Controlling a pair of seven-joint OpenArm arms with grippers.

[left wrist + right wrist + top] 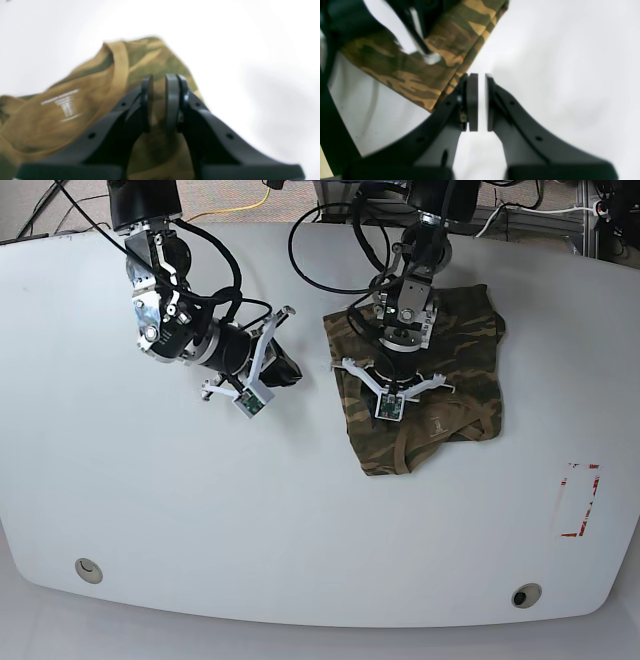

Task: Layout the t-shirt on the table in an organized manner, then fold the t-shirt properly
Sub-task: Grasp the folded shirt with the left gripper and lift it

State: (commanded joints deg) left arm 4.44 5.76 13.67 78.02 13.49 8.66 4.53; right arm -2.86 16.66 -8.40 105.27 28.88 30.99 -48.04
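The camouflage t-shirt (455, 365) lies in a rough, partly doubled-over block right of centre on the white table (300, 520). My left gripper (390, 392) sits on its left half. In the left wrist view its jaws (160, 78) stand nearly together with blurred t-shirt (75, 105) cloth filling the narrow gap; the collar and printed label lie to the left. My right gripper (284, 370) hovers over bare table just left of the shirt. Its fingers (481, 75) stand a narrow slit apart with only white table (557, 62) between them, beside the t-shirt (420, 72) edge.
A red tape rectangle (578, 500) marks the table's right side. Two grommet holes (88, 569) (525, 594) sit near the front edge. Cables (250, 200) run behind the far edge. In the right wrist view, part of the other arm (420, 37) overlaps the shirt.
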